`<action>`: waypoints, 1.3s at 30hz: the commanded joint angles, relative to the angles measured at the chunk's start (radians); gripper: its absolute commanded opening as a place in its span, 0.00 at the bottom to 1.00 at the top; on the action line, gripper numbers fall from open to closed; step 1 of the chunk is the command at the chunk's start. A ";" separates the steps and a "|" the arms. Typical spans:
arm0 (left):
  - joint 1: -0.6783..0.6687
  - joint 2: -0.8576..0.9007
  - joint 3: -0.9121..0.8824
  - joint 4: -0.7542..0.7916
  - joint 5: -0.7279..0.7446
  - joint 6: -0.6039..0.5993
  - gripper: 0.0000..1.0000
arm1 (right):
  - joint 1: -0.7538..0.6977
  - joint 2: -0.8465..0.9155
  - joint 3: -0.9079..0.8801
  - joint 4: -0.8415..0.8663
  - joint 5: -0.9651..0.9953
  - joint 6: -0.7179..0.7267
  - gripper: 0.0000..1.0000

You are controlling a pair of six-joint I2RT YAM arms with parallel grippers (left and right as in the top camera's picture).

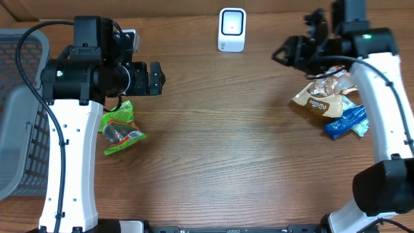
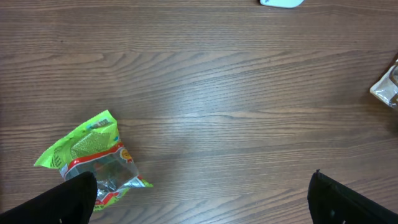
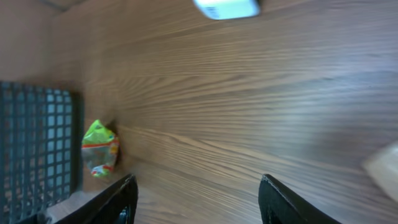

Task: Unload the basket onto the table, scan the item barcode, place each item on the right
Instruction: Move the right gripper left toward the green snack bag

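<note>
Wooden worktop (image 1: 220, 149) shows left hand (image 1: 158, 77) and right hand (image 1: 291, 55) open and empty, snack bags (image 1: 321, 101) lying loose, so pickup and the pass before the scanner (image 1: 232, 29) remain.

The table (image 1: 226, 142) is brown wood-grain with a smooth, low-sheen finish. The green snack bag (image 1: 119, 129) is crinkled, glossy plastic film with a clear window. The barcode scanner (image 1: 231, 29) is smooth white plastic, slightly shiny. The basket (image 1: 19, 129) is matt grey plastic grid. The blue packet (image 1: 346, 122) is shiny wrapper film.
</note>
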 commanded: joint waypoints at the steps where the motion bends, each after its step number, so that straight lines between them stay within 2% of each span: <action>1: 0.000 0.004 0.000 0.000 -0.001 -0.011 1.00 | 0.049 0.028 0.004 0.034 0.019 0.064 0.63; 11: 0.000 0.004 0.000 0.000 -0.001 -0.011 1.00 | 0.183 0.106 0.004 0.111 0.019 0.091 0.63; 19: 0.000 0.004 0.000 0.011 -0.003 -0.010 1.00 | 0.214 0.180 0.004 0.113 0.018 0.094 0.63; 30: 0.000 0.004 0.000 -0.158 0.010 -0.025 1.00 | 0.237 0.214 0.004 0.144 -0.015 0.094 0.63; 39: 0.000 0.004 0.000 -0.151 0.010 -0.031 1.00 | 0.295 0.224 0.004 0.197 -0.008 0.098 0.63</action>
